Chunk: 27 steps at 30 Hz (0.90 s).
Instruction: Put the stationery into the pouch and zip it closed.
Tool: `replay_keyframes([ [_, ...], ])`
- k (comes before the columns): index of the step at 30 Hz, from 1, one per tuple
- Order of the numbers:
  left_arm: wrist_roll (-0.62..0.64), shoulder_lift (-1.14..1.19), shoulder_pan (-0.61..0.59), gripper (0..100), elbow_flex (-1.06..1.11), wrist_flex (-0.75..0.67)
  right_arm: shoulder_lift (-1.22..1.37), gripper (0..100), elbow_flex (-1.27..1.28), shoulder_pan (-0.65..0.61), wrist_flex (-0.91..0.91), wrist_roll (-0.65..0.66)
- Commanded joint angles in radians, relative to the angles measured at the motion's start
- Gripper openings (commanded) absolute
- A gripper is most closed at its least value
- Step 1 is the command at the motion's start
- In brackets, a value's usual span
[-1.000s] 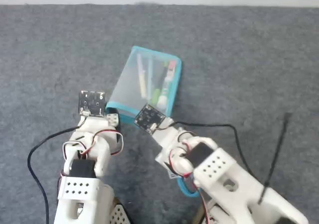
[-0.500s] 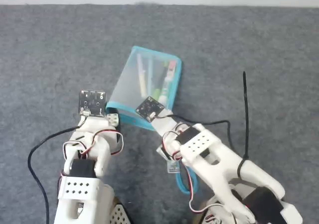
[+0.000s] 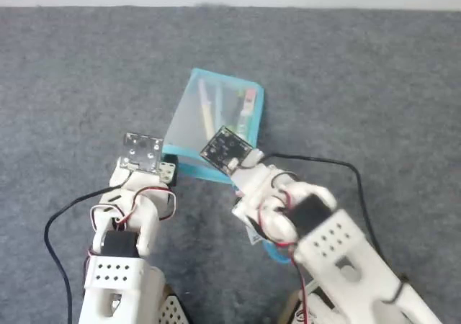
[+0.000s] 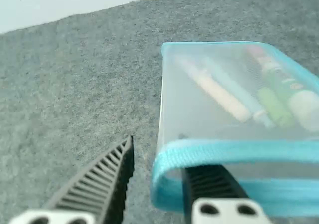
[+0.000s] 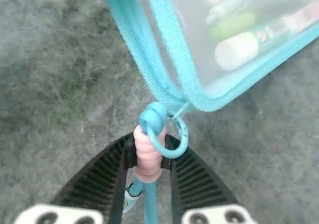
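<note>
Right gripper [image 5: 149, 152]: jaws are clamping the zipper pull [image 5: 146, 160] by its pink sleeve, and the pull's teal loop is hooking onto a near corner of the pouch [image 3: 209, 115]. Left gripper [image 4: 159, 157]: jaws are standing apart and straddling the pouch's other near corner. One jaw is showing behind the teal edge band; the other is sitting just beside the pouch over the grey carpet [image 3: 86, 72]. The pouch is lying on the carpet. The stationery [image 4: 219, 92], pens and markers, is lying inside the pouch and showing through its translucent wall.
</note>
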Motion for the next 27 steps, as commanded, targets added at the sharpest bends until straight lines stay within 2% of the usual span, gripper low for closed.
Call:
replay_keyframes([
  [1,-0.104,0.009,0.021,15,0.005,-0.037,-0.105,0.7,-0.057,-0.007,0.053,0.034],
  [4,-0.181,0.009,0.078,15,0.041,-0.040,-0.153,0.7,-0.069,-0.007,0.093,0.035],
  [11,-0.192,0.009,0.120,15,0.050,-0.040,-0.266,0.7,-0.127,-0.007,0.180,0.086],
  [14,-0.187,0.009,0.126,12,0.050,-0.043,-0.285,0.7,-0.126,-0.010,0.185,0.089],
  [17,-0.186,0.009,0.126,0,0.048,-0.060,-0.289,0.7,-0.126,-0.015,0.199,0.100],
  [23,-0.181,0.002,0.124,1,0.042,-0.069,-0.285,0.7,-0.048,-0.015,0.165,0.104],
  [27,-0.094,0.008,0.117,1,-0.002,-0.038,-0.285,0.7,-0.009,-0.013,0.148,0.104],
])
